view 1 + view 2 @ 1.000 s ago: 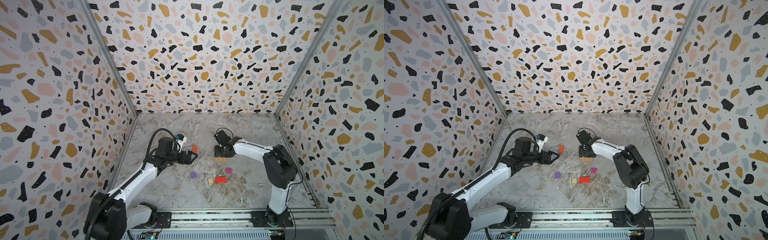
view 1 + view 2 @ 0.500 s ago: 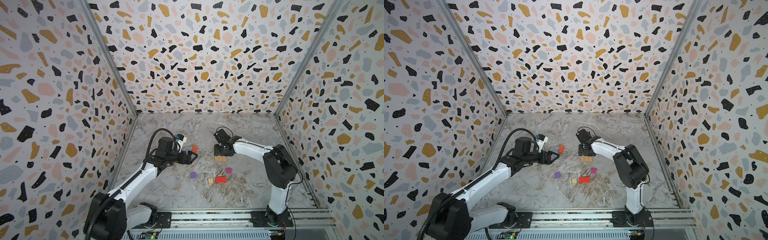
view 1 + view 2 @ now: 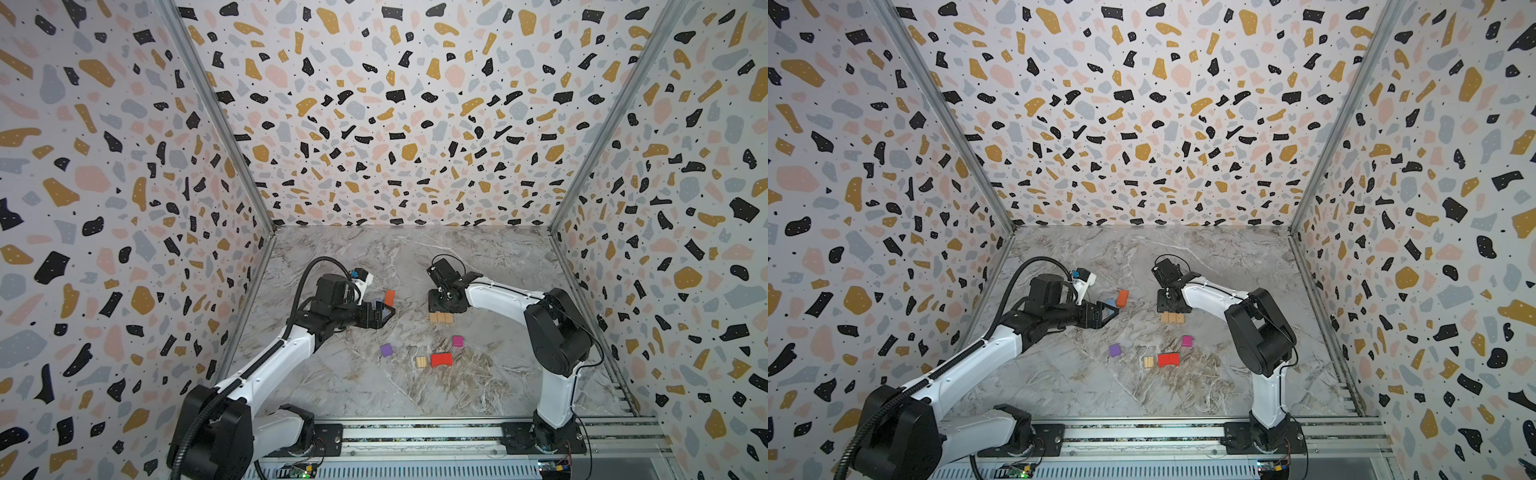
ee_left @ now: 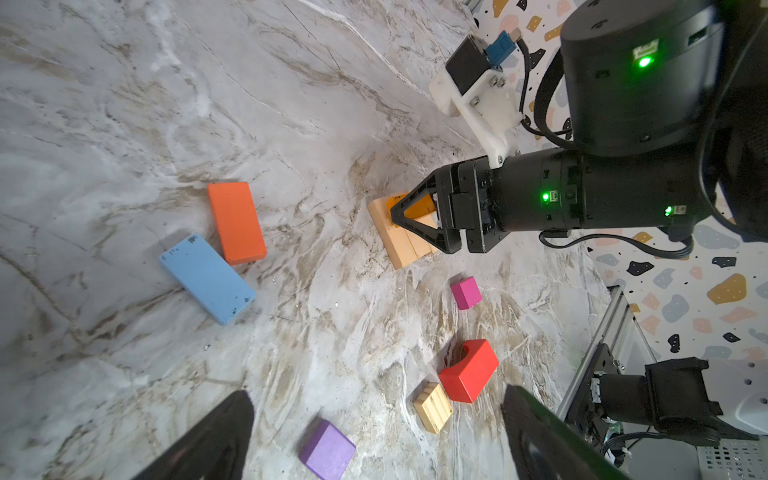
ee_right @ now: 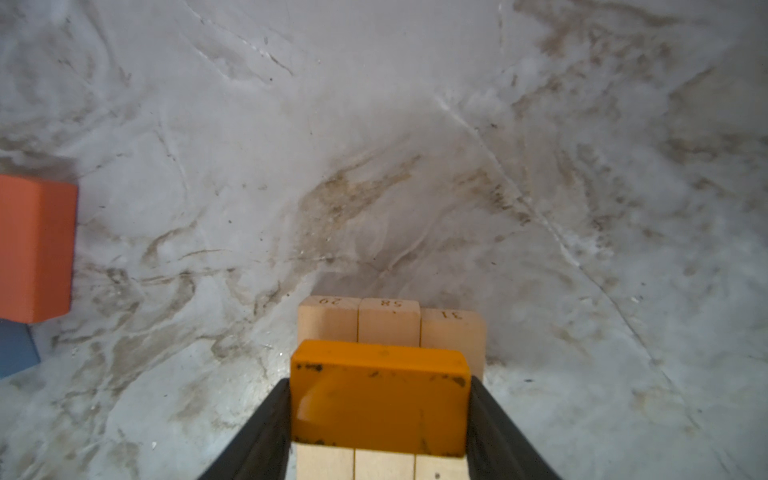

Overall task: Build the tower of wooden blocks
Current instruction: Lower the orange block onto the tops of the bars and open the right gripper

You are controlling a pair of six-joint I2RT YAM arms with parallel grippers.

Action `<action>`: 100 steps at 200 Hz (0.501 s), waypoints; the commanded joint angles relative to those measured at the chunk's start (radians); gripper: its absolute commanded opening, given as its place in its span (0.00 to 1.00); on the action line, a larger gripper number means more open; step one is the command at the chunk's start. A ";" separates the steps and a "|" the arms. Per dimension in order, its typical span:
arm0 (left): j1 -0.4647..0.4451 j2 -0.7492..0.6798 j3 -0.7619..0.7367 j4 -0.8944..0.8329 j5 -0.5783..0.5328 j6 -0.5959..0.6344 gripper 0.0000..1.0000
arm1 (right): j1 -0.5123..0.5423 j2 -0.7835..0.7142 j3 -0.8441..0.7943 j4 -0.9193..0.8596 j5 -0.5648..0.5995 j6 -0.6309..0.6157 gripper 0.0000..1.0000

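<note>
The tower is three tan planks (image 3: 441,318) (image 5: 390,322) lying side by side on the marble floor. My right gripper (image 3: 446,301) (image 5: 380,415) is shut on a yellow-orange block (image 5: 380,399) (image 4: 415,208), held flat across the planks; whether it touches them I cannot tell. My left gripper (image 3: 384,313) (image 4: 376,392) stands open and empty, well above the floor beside an orange block (image 3: 389,297) (image 4: 236,222) and a light blue block (image 4: 207,277). In both top views the left gripper partly hides the blue block.
Loose near the front are a purple cube (image 3: 386,350) (image 4: 327,451), a magenta cube (image 3: 457,341), a red notched block (image 3: 441,359) (image 4: 469,370) and a small tan block (image 3: 421,362). Patterned walls close in three sides. A metal rail (image 3: 415,432) runs along the front.
</note>
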 commanded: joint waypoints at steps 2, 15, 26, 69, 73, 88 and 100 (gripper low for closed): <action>-0.004 -0.016 0.002 0.020 -0.004 -0.001 0.95 | 0.005 -0.001 0.001 -0.015 0.014 0.013 0.50; -0.004 -0.016 0.003 0.019 -0.004 -0.001 0.95 | 0.005 -0.003 0.001 -0.015 0.015 0.013 0.50; -0.004 -0.016 0.003 0.020 -0.004 -0.001 0.95 | 0.004 -0.003 0.000 -0.015 0.017 0.013 0.50; -0.003 -0.016 0.001 0.019 -0.004 -0.001 0.95 | 0.004 -0.002 -0.002 -0.016 0.020 0.013 0.51; -0.005 -0.016 0.001 0.019 -0.004 -0.002 0.95 | 0.004 -0.004 -0.004 -0.016 0.022 0.013 0.51; -0.005 -0.016 0.002 0.019 -0.004 0.000 0.95 | 0.005 -0.005 -0.004 -0.017 0.025 0.013 0.52; -0.004 -0.017 0.001 0.019 -0.003 -0.001 0.95 | 0.004 -0.004 -0.004 -0.018 0.026 0.013 0.52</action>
